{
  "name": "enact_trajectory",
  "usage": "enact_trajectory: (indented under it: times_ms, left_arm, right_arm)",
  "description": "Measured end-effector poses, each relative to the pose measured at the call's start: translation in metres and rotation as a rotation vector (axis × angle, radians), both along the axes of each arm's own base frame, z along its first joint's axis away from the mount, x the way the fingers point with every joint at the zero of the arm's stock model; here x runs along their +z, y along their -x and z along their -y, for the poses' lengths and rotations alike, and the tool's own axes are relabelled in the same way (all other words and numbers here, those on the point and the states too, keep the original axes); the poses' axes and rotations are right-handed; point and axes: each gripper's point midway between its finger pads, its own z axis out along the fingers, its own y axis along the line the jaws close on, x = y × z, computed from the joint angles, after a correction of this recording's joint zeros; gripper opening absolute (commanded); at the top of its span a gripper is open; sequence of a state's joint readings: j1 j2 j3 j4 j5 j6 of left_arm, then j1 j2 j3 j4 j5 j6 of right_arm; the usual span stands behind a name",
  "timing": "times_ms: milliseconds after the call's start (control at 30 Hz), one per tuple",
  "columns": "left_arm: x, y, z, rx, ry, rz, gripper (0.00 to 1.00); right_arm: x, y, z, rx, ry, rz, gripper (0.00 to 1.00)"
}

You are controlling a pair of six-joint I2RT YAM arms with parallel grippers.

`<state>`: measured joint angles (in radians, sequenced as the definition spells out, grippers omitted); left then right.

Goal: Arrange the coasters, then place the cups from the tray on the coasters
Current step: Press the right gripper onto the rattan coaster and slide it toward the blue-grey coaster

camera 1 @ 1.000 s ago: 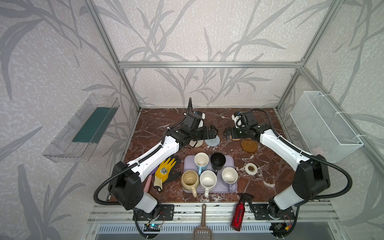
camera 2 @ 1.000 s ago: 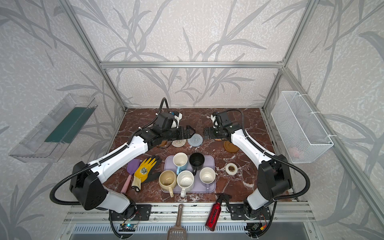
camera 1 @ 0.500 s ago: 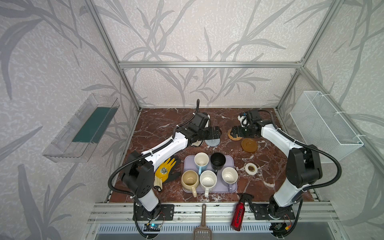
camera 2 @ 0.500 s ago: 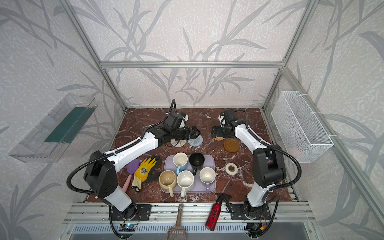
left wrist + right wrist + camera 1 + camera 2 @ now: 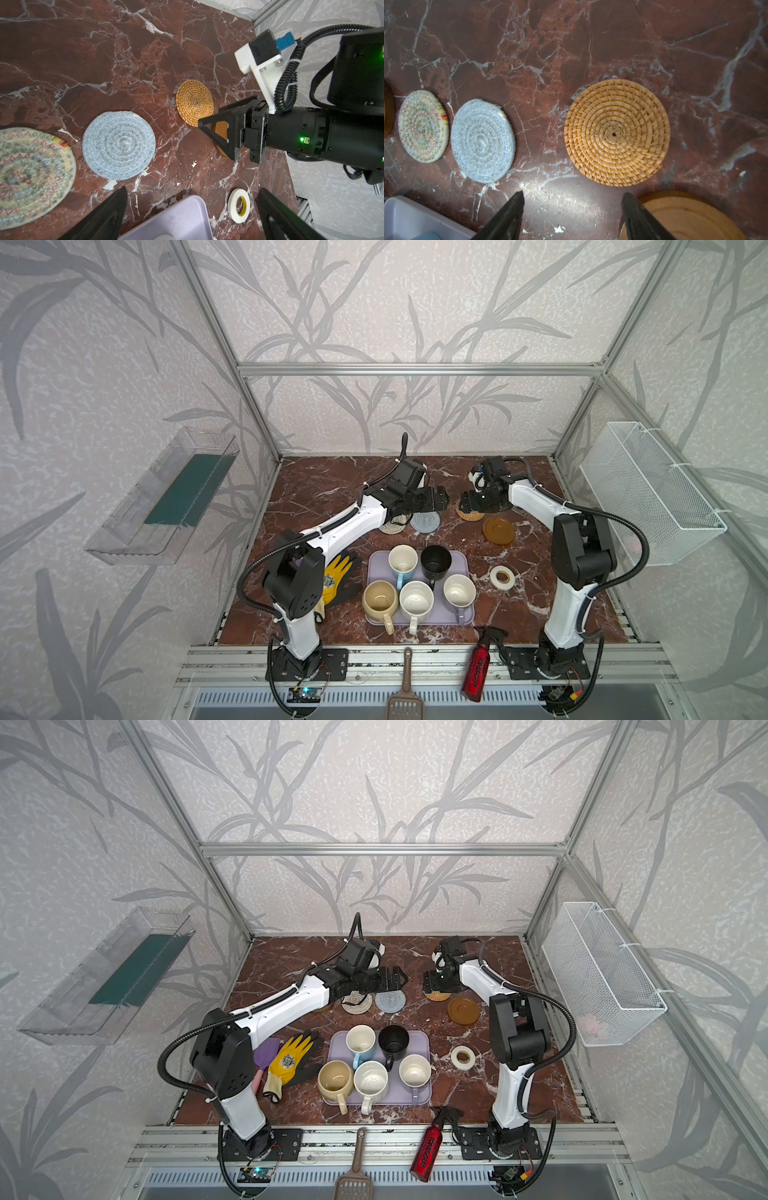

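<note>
Left hand [image 5: 439,501] gapes wide and empty at mid-frame. Right hand [image 5: 572,193], fingers apart and empty, sits above the rattan coaster [image 5: 469,516], with the amber coaster [image 5: 498,530] to its lower right and the blue coaster [image 5: 424,521] and cream coaster [image 5: 392,526] to its left. All lie flat on the red-brown veined marble counter [image 5: 332,489]. Below them the tray [image 5: 462,560] runs lengthwise across the frame, with its cups [image 5: 415,599] upright and their handles toward the lower edge. Leaf-patterned walls [image 5: 415,406] surround.
</note>
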<state>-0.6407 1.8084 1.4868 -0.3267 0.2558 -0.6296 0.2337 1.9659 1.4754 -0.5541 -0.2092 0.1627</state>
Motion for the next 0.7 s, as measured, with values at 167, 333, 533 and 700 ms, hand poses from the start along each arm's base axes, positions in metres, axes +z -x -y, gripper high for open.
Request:
enact_trajectory:
  times_ms: [167, 333, 533, 700]
  left_arm:
    - [-0.010, -0.004, 0.002, 0.001, -0.012, -0.012, 0.99]
    - [-0.011, -0.010, 0.006, 0.003, -0.011, -0.008, 0.99]
    - [-0.014, -0.010, 0.007, -0.005, -0.016, -0.008, 1.00]
    - [-0.014, -0.010, 0.007, -0.004, -0.018, -0.007, 0.99]
  right_arm:
    - [-0.019, -0.006, 0.001, 0.006, 0.023, -0.032, 0.64]
    - [-0.032, -0.018, 0.002, 0.014, 0.057, -0.050, 0.62]
    - [-0.042, -0.023, 0.011, 0.018, 0.128, -0.070, 0.60]
    - [-0.047, -0.024, 0.010, 0.033, 0.147, -0.081, 0.60]
